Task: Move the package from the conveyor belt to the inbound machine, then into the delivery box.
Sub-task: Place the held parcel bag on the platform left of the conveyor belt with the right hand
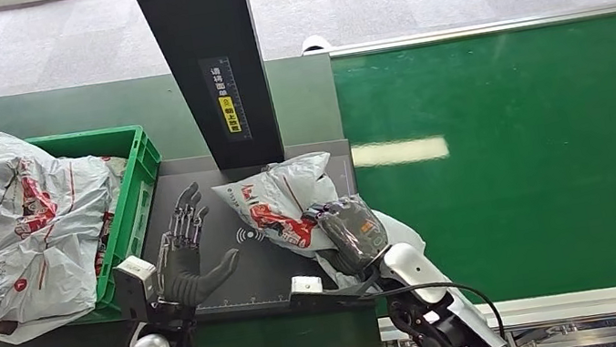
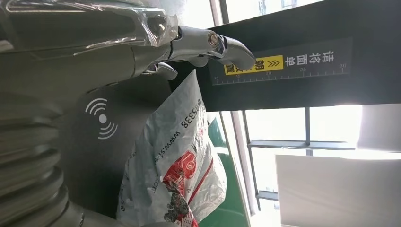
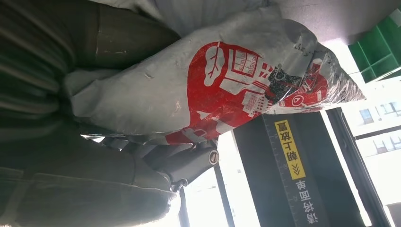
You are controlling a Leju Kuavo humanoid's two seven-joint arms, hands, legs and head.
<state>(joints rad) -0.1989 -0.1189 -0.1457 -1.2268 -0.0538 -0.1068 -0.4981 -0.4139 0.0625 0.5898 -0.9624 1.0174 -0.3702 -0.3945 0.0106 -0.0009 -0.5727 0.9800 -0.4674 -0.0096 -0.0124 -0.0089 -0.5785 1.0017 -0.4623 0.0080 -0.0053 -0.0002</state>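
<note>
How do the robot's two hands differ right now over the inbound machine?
The right hand grips the package resting on the inbound machine's dark plate; the left hand holds nothing. The right hand's fingers wrap the bag; the left hand's fingers are spread and point up. The right hand touches the bag; the left stands beside it, apart. Both are above the plate.

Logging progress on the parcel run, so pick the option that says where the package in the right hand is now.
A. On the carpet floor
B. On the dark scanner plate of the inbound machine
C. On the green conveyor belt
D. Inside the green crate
B: the right hand grips the grey and red package over the inbound machine's dark plate, left of the conveyor belt and right of the green crate.
</note>
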